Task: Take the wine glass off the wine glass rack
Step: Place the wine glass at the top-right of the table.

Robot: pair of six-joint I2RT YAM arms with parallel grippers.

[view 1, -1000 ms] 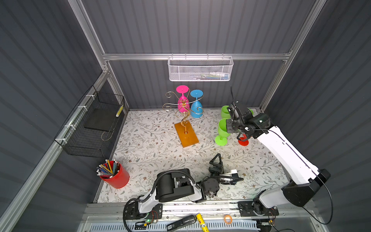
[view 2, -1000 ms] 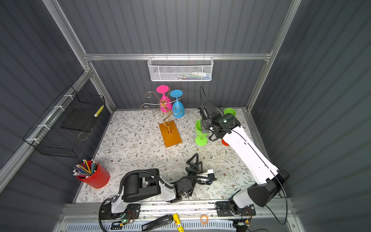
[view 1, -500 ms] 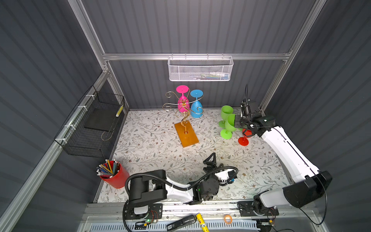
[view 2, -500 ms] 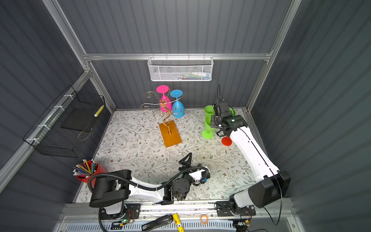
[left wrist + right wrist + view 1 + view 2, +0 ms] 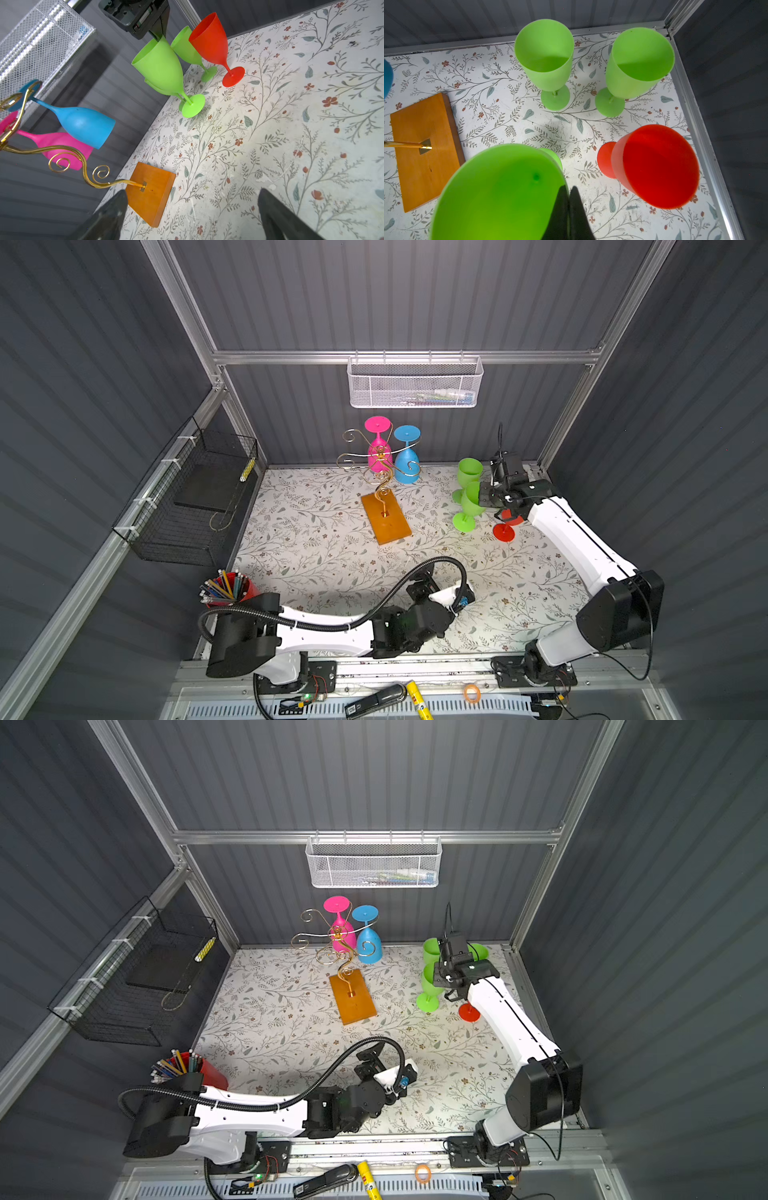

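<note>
Light was bright, even, from above. Floral mat [image 5: 316, 531] well lit; walls around it dim. Soft shadow lay on the mat by the left arm [image 5: 324, 626]. Right wrist view: nearest green glass [image 5: 500, 193] was blurred. Mesh basket [image 5: 41, 39] glared white.

We take this for a robotics lab test cell, not a home. Grey ribbed wall panels [image 5: 374, 302] on an aluminium frame [image 5: 395, 357] box in a small flowered mat [image 5: 324, 539]. Two white-and-black robot arms [image 5: 324, 630] are bolted to a metal rail [image 5: 415, 668] with bare wiring, on the near side of the left gripper [image 5: 192, 192]. Beyond the right gripper [image 5: 568, 194], which pinches a green wine glass [image 5: 500, 195], hangs a white mesh basket [image 5: 415, 383]. A black wire basket [image 5: 187, 497] hangs well off to the left gripper's side.
</note>
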